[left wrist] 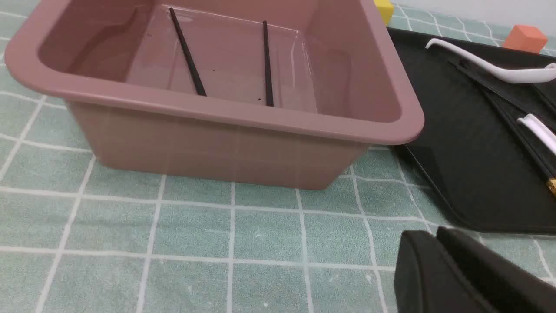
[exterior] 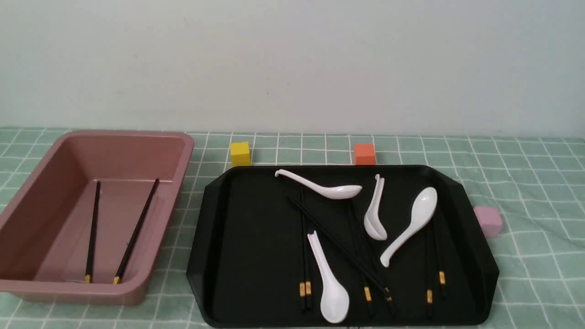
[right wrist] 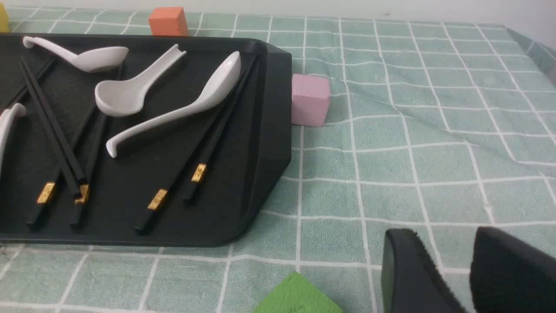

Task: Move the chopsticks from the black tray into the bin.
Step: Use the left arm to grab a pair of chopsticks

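Two chopsticks [exterior: 135, 233] lie on the floor of the pink bin [exterior: 123, 133] at the left, gold ends towards me. Several more chopsticks [exterior: 338, 242] lie among white spoons in the black tray [exterior: 237, 237] at the centre. Neither arm shows in the front view. In the left wrist view my left gripper [left wrist: 436, 232] is shut with nothing in it, low over the cloth, short of the bin [left wrist: 208, 143] and beside the tray's corner [left wrist: 456, 143]. In the right wrist view my right gripper [right wrist: 443, 237] is open and empty above the cloth, off to the side of the tray [right wrist: 269, 130].
Several white spoons [exterior: 411, 224] lie across the chopsticks in the tray. A yellow block [exterior: 240, 153] and an orange block [exterior: 364, 154] stand behind the tray, and a pink block [exterior: 487, 220] sits at its right edge. A green block [right wrist: 297, 295] lies near my right gripper.
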